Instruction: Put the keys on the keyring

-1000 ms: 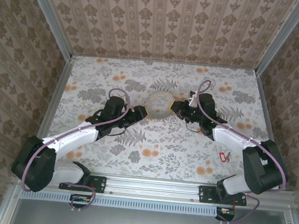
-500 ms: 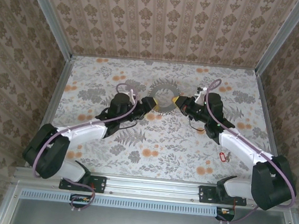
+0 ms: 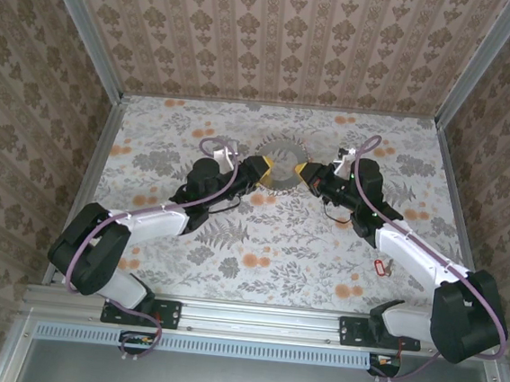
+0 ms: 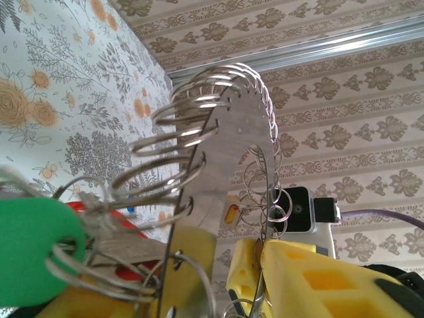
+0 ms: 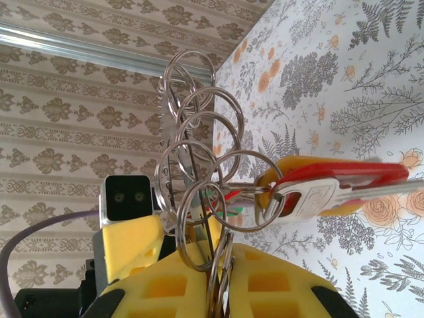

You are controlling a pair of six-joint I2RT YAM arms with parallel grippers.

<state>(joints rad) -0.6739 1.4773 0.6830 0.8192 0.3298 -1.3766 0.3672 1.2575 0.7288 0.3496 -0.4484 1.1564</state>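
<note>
1. Flowered worktop (image 3: 232, 243) under patterned walls. Above it both my arms meet at the keyring (image 3: 280, 160), which is held up off the surface.
2. A second ago the keyring hung nearer my bases, its broad face turned up at the top camera. Now it sits farther out toward the back wall and shows as a darker, toothed ring. I judge I have carried it away from me and turned it.
3. My right hand (image 3: 301, 170) is on the keyring's right side, clamped tight on its edge, as it was before. From that wrist I see the small loops fanned out between my yellow fingers.
4. My left hand (image 3: 263, 168) is on the keyring's left side. Its fingers were spread wide a second ago and have been narrowing since. From that wrist they flank the metal edge, but I cannot tell whether they have bitten yet.
5. Already on the keyring are a red-tagged key (image 5: 318, 195), hanging from one loop, and a green tag (image 4: 33, 245) close by my left fingers.
6. One loose key (image 3: 379, 267) with a red tag lies on the worktop well to the right of the keyring and nearer my bases, where it lay before.
7. I take this for a two-handed re-grip to steady the keyring. Some keys are on and that loose key is not, so the task is unfinished.
</note>
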